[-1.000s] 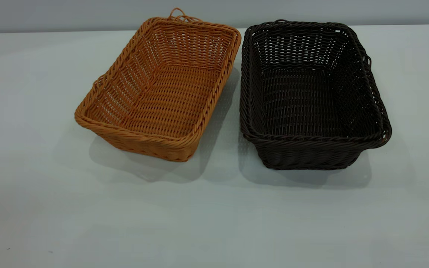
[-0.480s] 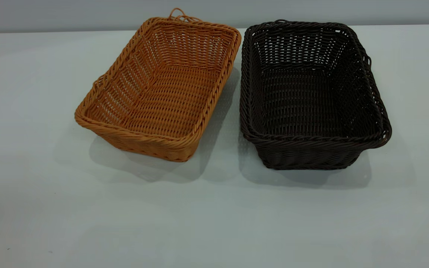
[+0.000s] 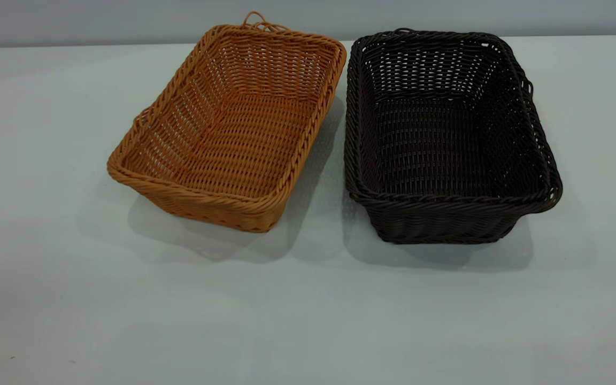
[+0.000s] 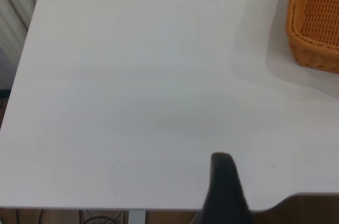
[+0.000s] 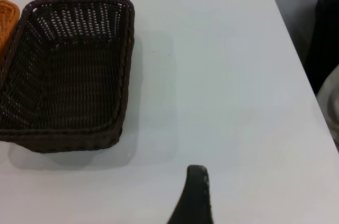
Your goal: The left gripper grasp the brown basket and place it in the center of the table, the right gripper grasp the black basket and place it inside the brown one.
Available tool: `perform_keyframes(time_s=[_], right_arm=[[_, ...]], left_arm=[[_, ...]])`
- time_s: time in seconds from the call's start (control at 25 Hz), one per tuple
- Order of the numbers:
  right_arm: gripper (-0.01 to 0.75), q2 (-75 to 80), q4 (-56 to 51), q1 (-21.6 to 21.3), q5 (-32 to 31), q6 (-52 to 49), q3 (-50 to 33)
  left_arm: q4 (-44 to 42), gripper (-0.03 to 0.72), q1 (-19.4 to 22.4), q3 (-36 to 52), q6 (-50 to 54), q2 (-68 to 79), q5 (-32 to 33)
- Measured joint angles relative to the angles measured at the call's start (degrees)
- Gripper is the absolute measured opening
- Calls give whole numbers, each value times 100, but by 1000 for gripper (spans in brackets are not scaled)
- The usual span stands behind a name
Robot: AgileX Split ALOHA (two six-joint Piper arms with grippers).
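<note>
Stock: brown basket and black basket, side by side, unnested, untouched on table. I cannot tell either gripper's state; everything remains.

The light is soft and even, a bit dim. The brown basket and the black basket drop pale, fuzzy shadows onto the table toward the camera. No glare shows. Both wrist views look slightly blurry.
</note>
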State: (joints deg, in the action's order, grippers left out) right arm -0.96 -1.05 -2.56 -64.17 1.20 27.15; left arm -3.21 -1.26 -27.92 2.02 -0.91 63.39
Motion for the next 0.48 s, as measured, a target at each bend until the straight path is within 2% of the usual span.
perform_keyframes(time_s=[0.2,0.28,0.48], right_arm=[[592,0,-5,0,0,0,0],[592,0,-5,0,0,0,0],[592,0,-5,0,5,0,0]], left_arm=[[11,467,0,-303,318,925,-394],[18,467,0,-463,386,1666,-755],[23,467,0,-717,411,3587,-2146]])
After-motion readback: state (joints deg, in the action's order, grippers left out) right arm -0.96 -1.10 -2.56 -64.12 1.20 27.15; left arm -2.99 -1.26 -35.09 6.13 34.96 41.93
